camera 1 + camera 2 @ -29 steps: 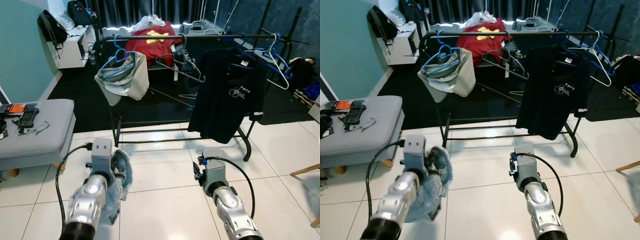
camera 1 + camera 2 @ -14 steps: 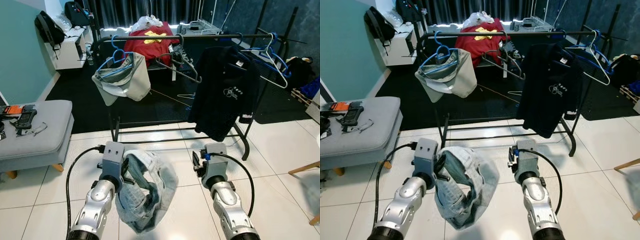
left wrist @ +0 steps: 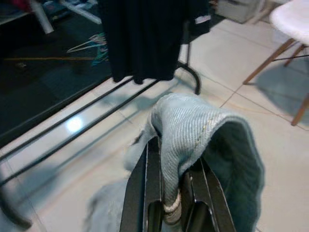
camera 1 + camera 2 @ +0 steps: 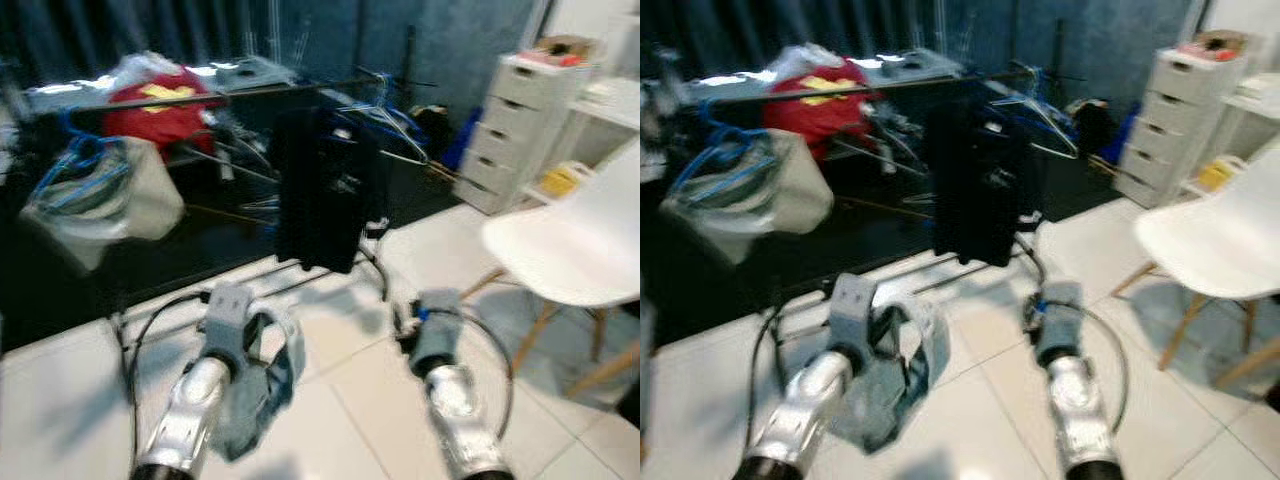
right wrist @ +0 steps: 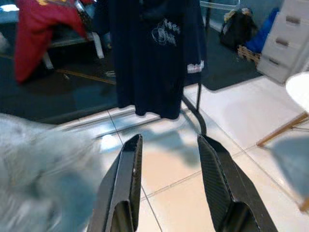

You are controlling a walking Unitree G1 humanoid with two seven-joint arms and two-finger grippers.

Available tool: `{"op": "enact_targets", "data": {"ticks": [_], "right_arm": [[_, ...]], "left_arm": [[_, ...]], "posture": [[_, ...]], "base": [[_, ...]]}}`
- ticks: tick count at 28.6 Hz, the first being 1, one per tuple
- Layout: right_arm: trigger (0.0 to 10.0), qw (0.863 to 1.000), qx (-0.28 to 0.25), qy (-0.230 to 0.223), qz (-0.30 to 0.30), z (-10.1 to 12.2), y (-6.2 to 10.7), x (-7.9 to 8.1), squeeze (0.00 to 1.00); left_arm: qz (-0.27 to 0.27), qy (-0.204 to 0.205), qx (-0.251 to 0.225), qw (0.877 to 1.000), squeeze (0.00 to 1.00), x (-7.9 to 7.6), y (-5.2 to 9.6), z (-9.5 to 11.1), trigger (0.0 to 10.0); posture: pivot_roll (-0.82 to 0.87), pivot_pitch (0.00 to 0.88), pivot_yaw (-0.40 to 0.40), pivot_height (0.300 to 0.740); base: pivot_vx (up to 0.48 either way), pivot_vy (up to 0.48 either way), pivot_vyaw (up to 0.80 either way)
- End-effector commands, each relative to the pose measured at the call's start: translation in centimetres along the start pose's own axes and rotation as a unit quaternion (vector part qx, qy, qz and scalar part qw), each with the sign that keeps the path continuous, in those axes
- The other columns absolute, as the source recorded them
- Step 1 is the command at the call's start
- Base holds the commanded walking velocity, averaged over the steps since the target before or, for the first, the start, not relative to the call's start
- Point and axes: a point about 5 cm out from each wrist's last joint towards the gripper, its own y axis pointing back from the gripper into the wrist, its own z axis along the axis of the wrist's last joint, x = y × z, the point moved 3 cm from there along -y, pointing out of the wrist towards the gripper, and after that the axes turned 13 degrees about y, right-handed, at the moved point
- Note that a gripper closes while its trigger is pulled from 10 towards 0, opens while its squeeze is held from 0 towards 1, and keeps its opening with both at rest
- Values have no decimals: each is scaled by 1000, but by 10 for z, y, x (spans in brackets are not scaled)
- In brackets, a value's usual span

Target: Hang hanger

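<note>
A: The whole picture slides to one side now, so the robot is turning. The grey seat is gone and a white chair (image 4: 570, 245) and a set of drawers (image 4: 515, 125) come in. It is all blurry.

B: Where is the thing it has to hang?

A: The left claw (image 3: 166, 193) is clenched on a light blue denim cloth (image 3: 203, 140). The cloth folds over the two black fingers and hangs low, near the white floor (image 4: 360, 400). I cannot see a hanger inside it.

B: And the other claw?

A: The right claw (image 5: 169, 179) has nothing in it, and its fingers are spread wide. It points at the black shirt (image 5: 149, 53) on the clothes rail (image 4: 860, 85).

B: So how does it do this well?

A: I think it should stop turning and face the rail first. Then it should lift the cloth high, so it does not drag on the floor.

B: Where can it go?

A: The rail is crowded. Blue hangers (image 4: 725, 140), a pale grey cloth (image 4: 110, 200) and the black shirt are there. A bare bit of bar between them looks best. The grip must be tight, or the cloth may slip.
</note>
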Motion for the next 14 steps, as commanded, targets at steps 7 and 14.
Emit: {"op": "enact_targets", "data": {"ticks": [7, 14], "right_arm": [[10000, 1000, -7, -2, -14, 3, -2, -8, 0], [10000, 1000, -18, 18, 1, 8, -4, -6, 0]], "left_arm": [[-11, 1, -17, 1000, 0, -4, -2, 11, 10000], [-8, 3, -19, 1000, 0, -3, -4, 13, 10000]], "posture": [[-56, 12, 45, 740], [-56, 14, 47, 740]], "base": [[320, 0, 0], [318, 0, 0]]}}
